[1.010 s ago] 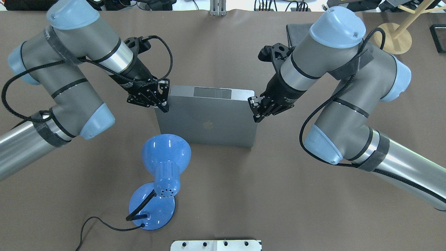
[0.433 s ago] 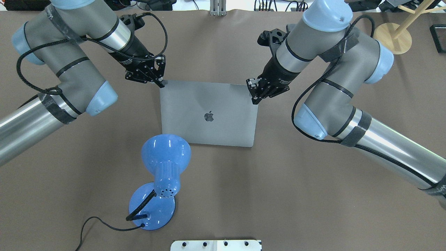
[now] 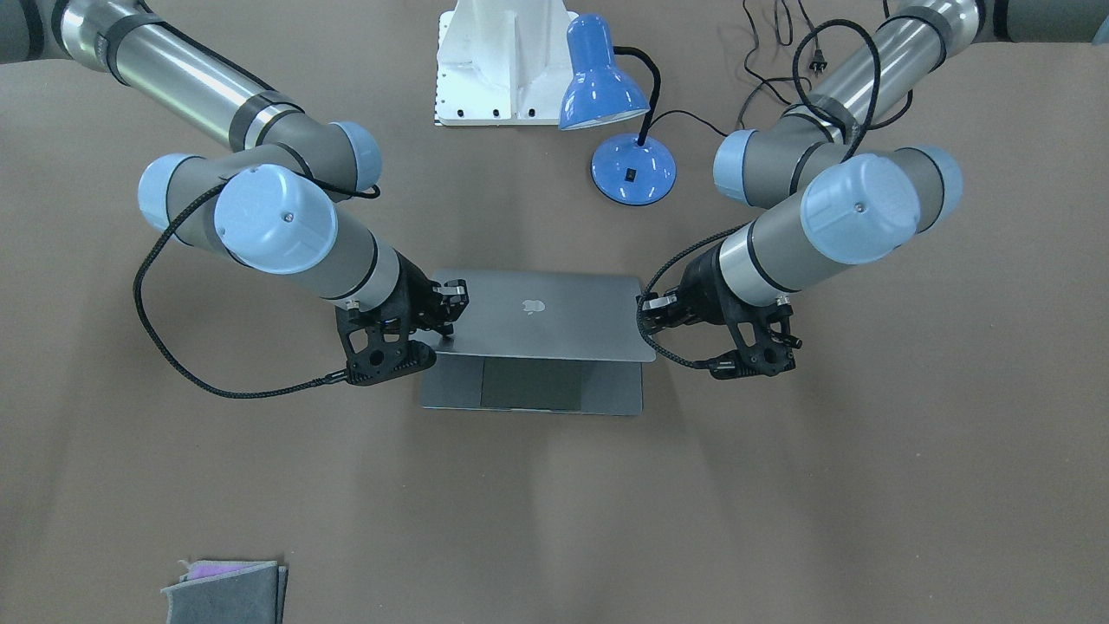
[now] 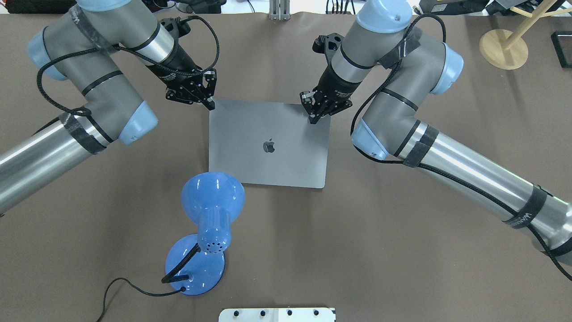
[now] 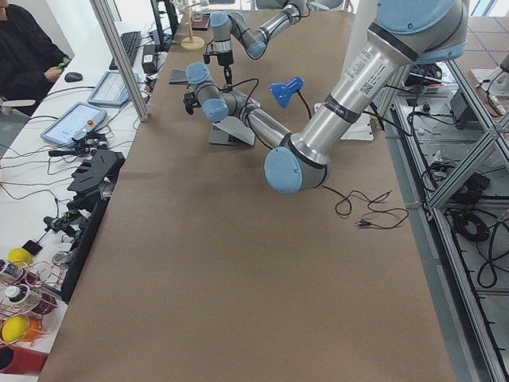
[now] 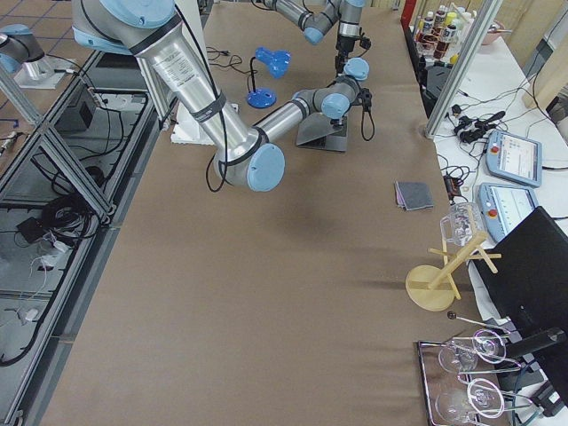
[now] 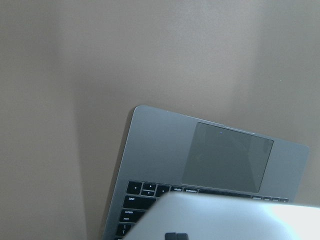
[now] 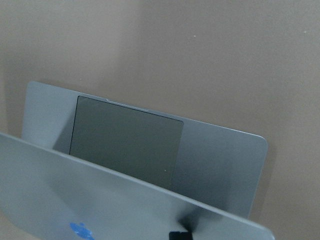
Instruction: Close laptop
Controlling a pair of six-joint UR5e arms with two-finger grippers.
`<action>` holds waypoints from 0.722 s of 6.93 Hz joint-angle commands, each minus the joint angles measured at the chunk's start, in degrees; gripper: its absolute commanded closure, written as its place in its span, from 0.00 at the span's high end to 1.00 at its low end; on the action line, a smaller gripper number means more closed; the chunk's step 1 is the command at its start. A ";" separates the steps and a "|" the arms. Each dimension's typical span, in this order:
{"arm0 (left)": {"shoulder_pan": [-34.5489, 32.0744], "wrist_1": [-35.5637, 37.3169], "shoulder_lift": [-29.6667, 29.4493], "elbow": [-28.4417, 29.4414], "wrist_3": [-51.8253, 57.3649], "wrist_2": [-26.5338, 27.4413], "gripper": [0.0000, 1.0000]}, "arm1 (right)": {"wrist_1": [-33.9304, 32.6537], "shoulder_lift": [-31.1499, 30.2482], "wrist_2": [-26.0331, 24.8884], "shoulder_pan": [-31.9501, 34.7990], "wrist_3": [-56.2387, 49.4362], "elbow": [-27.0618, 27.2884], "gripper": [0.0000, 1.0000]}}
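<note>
The grey laptop (image 4: 268,143) lies mid-table, its lid with the apple logo tilted low over the base. In the front-facing view the lid (image 3: 537,321) still stands off the base, and the trackpad (image 3: 533,386) shows in front of it. My left gripper (image 4: 209,105) is shut, its tip at the lid's far left corner. My right gripper (image 4: 312,120) is shut, its tip pressing on the lid near its far right corner. The left wrist view shows the keys (image 7: 145,192) and the trackpad under the lid's edge. The right wrist view shows the lid (image 8: 100,200) over the trackpad.
A blue desk lamp (image 4: 212,197) with a black cord stands near the laptop's near left corner. A white plate (image 4: 277,314) lies at the table's near edge. A wooden stand (image 4: 502,49) is at the far right. Folded grey cloths (image 3: 225,589) lie on the operators' side.
Both grippers have moved away from the robot and down, and the lid has swung from steep to low. The right gripper's tip has slid onto the lid.
</note>
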 commanded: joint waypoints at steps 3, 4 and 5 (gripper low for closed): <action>3.57 -7.42 -3.03 10.71 0.18 13.52 0.00 | 7.38 2.92 -1.15 0.42 -0.01 -9.24 0.00; 5.76 -8.29 -3.21 10.98 0.09 16.23 0.00 | 7.47 3.01 -1.23 0.42 -0.01 -9.76 0.00; 6.48 -8.30 -3.82 10.99 -0.26 16.26 0.00 | 7.47 3.18 -2.45 0.42 -0.01 -10.81 0.00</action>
